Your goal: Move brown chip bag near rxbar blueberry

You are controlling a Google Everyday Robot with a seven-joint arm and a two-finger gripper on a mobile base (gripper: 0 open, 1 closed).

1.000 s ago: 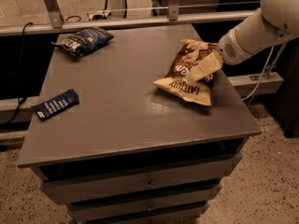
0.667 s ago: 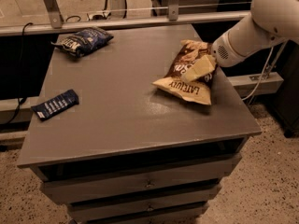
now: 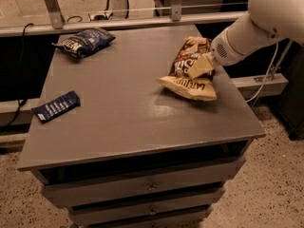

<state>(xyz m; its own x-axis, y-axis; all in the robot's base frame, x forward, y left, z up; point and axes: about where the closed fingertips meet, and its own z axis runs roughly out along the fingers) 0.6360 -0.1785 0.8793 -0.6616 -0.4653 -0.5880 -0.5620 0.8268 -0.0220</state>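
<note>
The large crinkly brown chip bag (image 3: 186,82) with cream-yellow ends is lying by the right edge of the grey tabletop (image 3: 128,108), the cream gripper (image 3: 199,66) of the white arm (image 3: 259,23) touching its top; whether it is clamping the bag cannot be told. The flat dark blue rxbar blueberry (image 3: 57,106) is lying well apart at the left edge, a puffy dark blue chip bag (image 3: 84,42) near the far left corner.

We take this for a robot lab: a grey drawer cabinet (image 3: 152,189) on a speckled floor (image 3: 280,184), a metal rail (image 3: 118,23) and a loose cable (image 3: 265,82) behind. The gripper (image 3: 200,65) is at the brown chip bag (image 3: 190,85), on the right of the surface (image 3: 123,103).
</note>
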